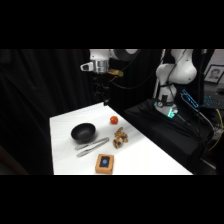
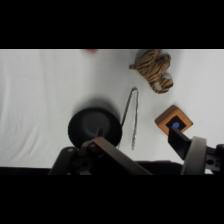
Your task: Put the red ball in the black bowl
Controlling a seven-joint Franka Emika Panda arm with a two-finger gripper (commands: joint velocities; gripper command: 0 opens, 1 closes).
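A white table [image 1: 150, 160] seen from the side: the red ball [image 1: 114, 119] rests on it at about 2 o'clock from the black bowl [image 1: 83, 132], near it but not touching, and the bowl holds nothing. Silver tongs [image 1: 92, 146] lie at the bowl's 5 o'clock, a tan-brown lumpy cluster [image 1: 120, 137] at its 3 o'clock, and an orange-edged square block [image 1: 104, 163] in front of the tongs. The gripper [image 1: 102, 95] hangs high over the tongs – its fingers [image 2: 187, 150] spread apart, grasping nothing.
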